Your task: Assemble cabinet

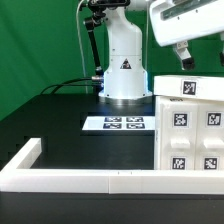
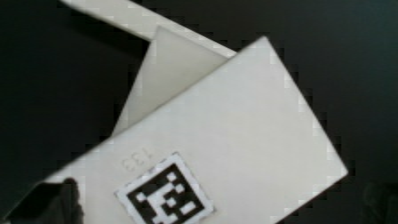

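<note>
**One cabinet body under the arm, five tags facing out**

One white cabinet is standing on the black table at the exterior view's right, running off that edge of the picture. Its near face is showing four square black-and-white tags, set two over two, and a fifth tag is sitting higher up on its upper part. Whether each tag belongs to a separate block is too small to tell.

One gripper is hanging just above the cabinet's top at the exterior view's upper right. Its fingers are only partly showing, but the jaws are apart.

One marker board is lying flat near the robot's white base, just to the left of the cabinet in the exterior view, carrying four tags set two over two.

White border rails are running along the near edge and turning a corner at the exterior view's left.

In the wrist view, one slanted white box is lying askew over another white block, with dark table around them, bearing a single tag.
</note>
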Tool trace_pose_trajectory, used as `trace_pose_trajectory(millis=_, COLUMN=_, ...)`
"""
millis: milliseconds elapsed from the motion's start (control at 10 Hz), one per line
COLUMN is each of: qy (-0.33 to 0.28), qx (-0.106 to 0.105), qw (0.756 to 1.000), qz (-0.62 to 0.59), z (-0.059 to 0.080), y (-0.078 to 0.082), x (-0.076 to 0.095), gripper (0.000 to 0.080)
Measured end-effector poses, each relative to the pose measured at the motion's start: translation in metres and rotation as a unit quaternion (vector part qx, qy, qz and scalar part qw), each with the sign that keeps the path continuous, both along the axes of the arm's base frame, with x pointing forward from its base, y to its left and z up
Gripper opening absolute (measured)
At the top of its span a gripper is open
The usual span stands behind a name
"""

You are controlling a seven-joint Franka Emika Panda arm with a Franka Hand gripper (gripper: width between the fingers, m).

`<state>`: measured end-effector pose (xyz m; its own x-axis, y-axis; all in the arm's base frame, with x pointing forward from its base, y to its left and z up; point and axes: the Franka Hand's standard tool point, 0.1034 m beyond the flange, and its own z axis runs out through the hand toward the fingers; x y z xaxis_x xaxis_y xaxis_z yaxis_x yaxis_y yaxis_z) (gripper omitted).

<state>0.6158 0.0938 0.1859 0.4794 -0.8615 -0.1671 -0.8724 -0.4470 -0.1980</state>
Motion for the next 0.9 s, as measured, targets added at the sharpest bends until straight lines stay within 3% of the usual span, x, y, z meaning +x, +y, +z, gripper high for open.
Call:
trace_pose_trajectory(millis=500, qy=-0.036, qx=-0.013, qw=0.984, qz=0.173, z=0.0013, y=0.0022, x=0.0009, gripper=0.0796)
trace_pose_trajectory(millis=600, qy=-0.042, qx=-0.024, qw=0.973, qz=0.225, z=0.0002, y=0.0015, x=-0.0010, gripper=0.0796)
trace_pose_trajectory(millis=800, qy=-0.049, qx=-0.071, qw=0.923, qz=0.374, z=-0.0031, y=0.0005, x=-0.0049, gripper=0.0796)
trace_pose_trajectory(millis=900, qy=-0.057, qx=-0.084, qw=0.889, qz=0.448, z=-0.0037, y=-0.0001, x=-0.0041, gripper=0.0796)
